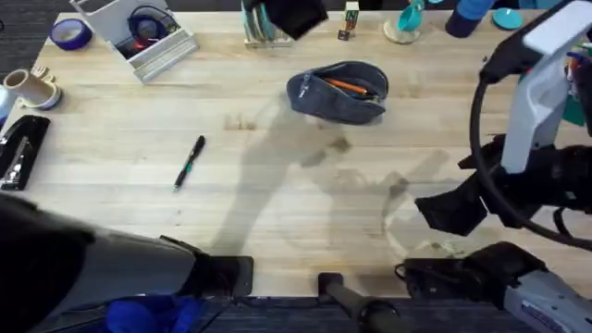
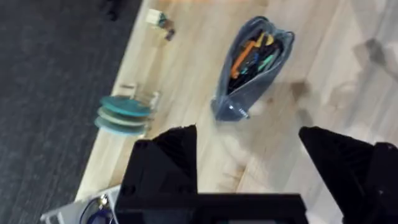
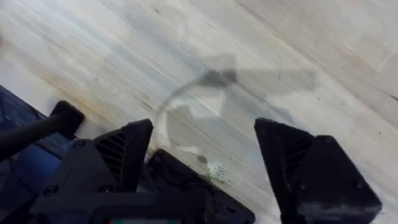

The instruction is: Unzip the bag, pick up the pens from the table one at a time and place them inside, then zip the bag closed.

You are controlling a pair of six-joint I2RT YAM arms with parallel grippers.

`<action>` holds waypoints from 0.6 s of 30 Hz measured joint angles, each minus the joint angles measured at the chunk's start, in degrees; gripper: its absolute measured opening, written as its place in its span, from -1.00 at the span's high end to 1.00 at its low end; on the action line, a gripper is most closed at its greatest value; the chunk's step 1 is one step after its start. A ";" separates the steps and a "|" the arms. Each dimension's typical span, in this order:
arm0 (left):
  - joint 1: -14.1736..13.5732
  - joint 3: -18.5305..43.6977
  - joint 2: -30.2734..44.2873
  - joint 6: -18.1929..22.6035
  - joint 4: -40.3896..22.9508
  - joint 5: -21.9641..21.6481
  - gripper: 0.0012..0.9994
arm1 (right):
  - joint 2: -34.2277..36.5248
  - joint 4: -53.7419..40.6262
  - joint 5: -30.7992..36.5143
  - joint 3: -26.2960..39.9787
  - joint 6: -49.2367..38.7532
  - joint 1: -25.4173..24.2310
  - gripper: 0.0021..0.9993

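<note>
While the grey-blue fabric pouch (image 1: pixel 338 92) lies unzipped with the orange pen (image 1: pixel 350 86) inside, well beyond both arms' spread, empty jaws, the black pen (image 1: pixel 189 163) awaits pickup on the light wooden worktop (image 1: pixel 277 203).

My left gripper (image 2: pixel 247 165) has two black, wedge-shaped fingers (image 2: pixel 166 155) with flat matte faces, joined behind by a black block. My right gripper (image 3: pixel 202 165) is also black; behind its fingers (image 3: pixel 127 152) I see ribbed vents and small screws. A thick black cable (image 1: pixel 481 157) loops beside my white arm link (image 1: pixel 546 88).
</note>
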 joint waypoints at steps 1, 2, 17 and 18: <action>0.44 -0.25 -0.92 0.00 0.02 -0.18 -0.99 | 0.02 0.00 0.00 0.00 0.02 0.00 -0.99; 1.00 -0.86 -2.10 0.00 0.08 -0.37 -0.99 | 0.00 0.00 0.00 0.00 0.00 0.00 -0.99; 15.97 -26.76 -21.10 -9.81 -0.07 -5.61 -0.99 | 0.00 0.00 0.00 0.00 0.02 0.00 -0.99; 16.84 -27.90 -21.80 -10.77 -0.26 -5.68 -0.99 | 0.00 0.00 0.00 0.00 0.00 0.00 -0.99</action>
